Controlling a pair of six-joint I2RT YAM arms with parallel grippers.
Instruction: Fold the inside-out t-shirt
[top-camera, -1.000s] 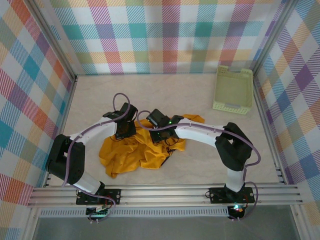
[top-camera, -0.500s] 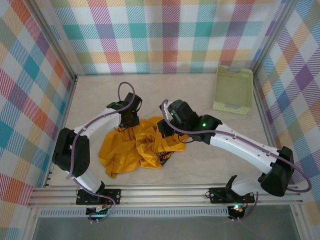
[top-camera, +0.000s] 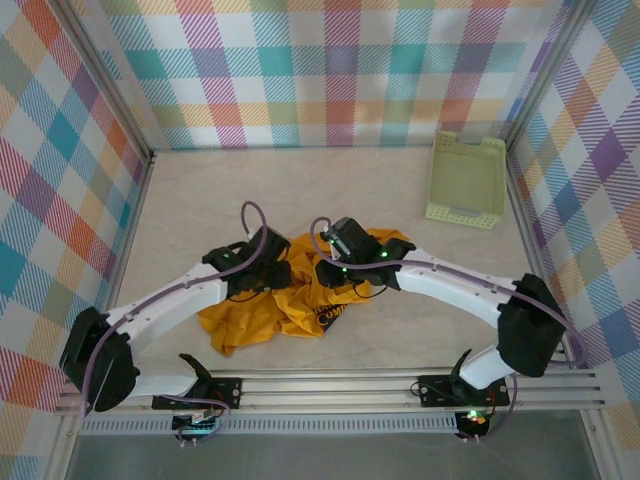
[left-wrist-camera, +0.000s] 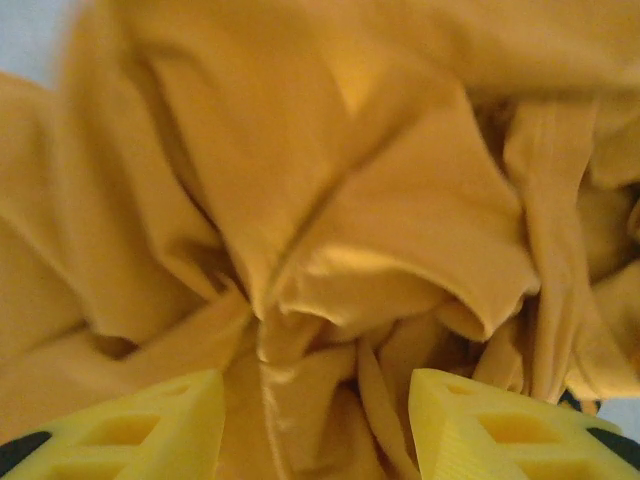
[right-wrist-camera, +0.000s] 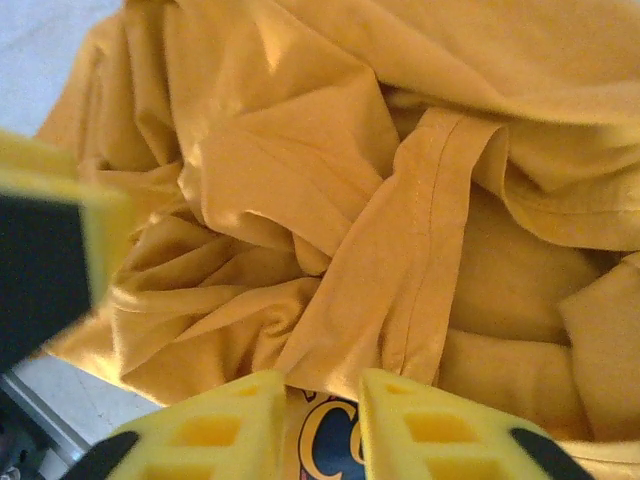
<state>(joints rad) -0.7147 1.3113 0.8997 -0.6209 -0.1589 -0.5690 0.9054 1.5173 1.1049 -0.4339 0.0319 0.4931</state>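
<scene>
Garment condition, overhead view: the inside-out t-shirt (top-camera: 270, 315) is found crumpled in a heap on the table (top-camera: 400, 190), towards the near edge and between the two arms. It lies well apart from the pale green basket (top-camera: 465, 180) in the far right corner. Part of a dark print (top-camera: 330, 318) is exposed on the heap's near side. The left gripper (top-camera: 272, 280) is set over the heap's upper left part and the right gripper (top-camera: 335, 272) over its upper middle. No fold has been made. The step in hand is judged to be untangling the bundle, ahead of any flattening.

Left wrist view: the yellow fingers (left-wrist-camera: 130, 425) are seen well parted, roughly half open. Bunched yellow cloth lies in the gap and rises in ridges beyond it. Nothing is pinched, and the cloth appears to be clear below the fingers.

Right wrist view: the jaws are seen only narrowly parted. A stitched hem band (right-wrist-camera: 400, 270) runs down towards the gap, and the navy print is visible through it. No firm hold on the band can be confirmed.

Next move, as judged: a definite edge is required, either a hem or the shoulders. It should be taken by both grippers at separated points, so that the heap can be drawn out flat before folding is attempted.
</scene>
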